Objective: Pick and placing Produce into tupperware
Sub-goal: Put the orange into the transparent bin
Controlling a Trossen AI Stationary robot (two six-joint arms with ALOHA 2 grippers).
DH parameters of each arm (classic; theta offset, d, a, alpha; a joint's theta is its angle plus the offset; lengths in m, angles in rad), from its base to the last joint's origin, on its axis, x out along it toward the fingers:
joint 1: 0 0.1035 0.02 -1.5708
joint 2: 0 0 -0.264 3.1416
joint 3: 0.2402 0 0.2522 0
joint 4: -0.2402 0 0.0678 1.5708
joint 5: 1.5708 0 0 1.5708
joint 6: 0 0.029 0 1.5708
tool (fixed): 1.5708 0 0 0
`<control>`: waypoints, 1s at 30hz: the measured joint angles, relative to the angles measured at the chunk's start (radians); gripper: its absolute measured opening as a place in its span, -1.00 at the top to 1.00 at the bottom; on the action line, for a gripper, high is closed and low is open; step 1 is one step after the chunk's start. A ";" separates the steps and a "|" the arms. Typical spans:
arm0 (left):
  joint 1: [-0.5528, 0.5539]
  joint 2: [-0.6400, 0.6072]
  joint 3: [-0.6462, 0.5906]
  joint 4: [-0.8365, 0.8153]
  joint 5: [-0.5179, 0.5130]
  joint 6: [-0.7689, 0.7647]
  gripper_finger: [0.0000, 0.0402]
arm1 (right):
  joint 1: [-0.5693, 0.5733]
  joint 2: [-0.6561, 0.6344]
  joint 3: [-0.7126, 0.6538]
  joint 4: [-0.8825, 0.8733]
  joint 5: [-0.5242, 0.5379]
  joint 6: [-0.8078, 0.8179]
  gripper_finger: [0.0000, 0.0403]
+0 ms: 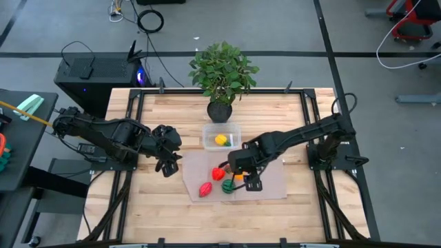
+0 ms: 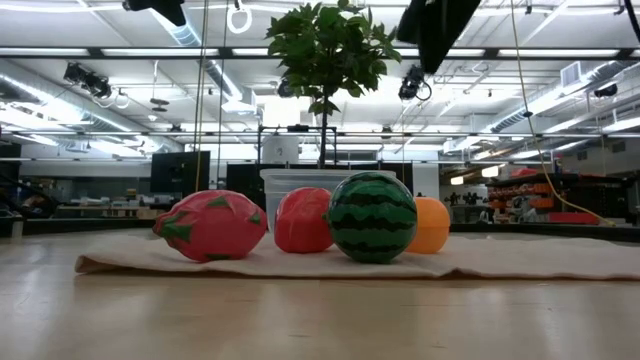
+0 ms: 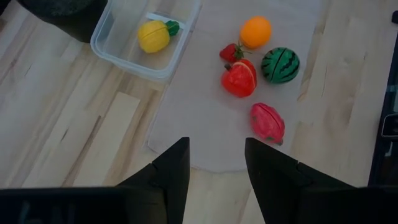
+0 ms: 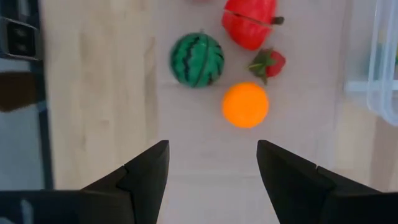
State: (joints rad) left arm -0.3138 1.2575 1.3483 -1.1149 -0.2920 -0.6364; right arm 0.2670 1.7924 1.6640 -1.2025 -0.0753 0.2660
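Clear tupperware (image 3: pixel 127 59) holds one yellow fruit (image 3: pixel 153 35); five pieces outside.

Clear tupperware (image 1: pixel 222 137) stands open-topped, a potted plant (image 1: pixel 222 72) crowding its far side. Produce (image 1: pixel 222 180) clusters tightly on the mat (image 1: pixel 272 180); gaps between pieces look narrow. Bare bench (image 1: pixel 141 207) lies near-left.

This was a robotics lab or workshop in a large industrial hall. The low view showed a high ceiling with rows of strip lights (image 2: pixel 60 130), exposed ducts and distant benches and racks. From above, the wooden desk (image 1: pixel 151 200) stood in a black metal frame (image 1: pixel 120 207) on a grey concrete floor (image 1: pixel 62 21) marked with dark lines, with loose cables (image 1: pixel 150 21), a black computer tower (image 1: pixel 93 72) and a red wheeled chair (image 1: pixel 413 17) around it.
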 joint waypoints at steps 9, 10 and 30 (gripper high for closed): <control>0.000 0.000 0.000 -0.022 0.000 0.020 0.19 | -0.029 0.054 -0.001 0.061 -0.001 -0.241 -0.27; 0.000 0.000 0.000 -0.030 0.000 0.021 0.19 | -0.031 0.059 0.000 0.072 -0.002 -0.244 -0.28; 0.000 0.000 0.000 -0.071 -0.020 0.054 0.19 | -0.079 0.223 -0.011 0.093 0.030 -0.244 -0.31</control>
State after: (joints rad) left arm -0.3138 1.2572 1.3483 -1.1855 -0.3118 -0.5819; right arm 0.1877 2.0151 1.6532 -1.1092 -0.0456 0.0220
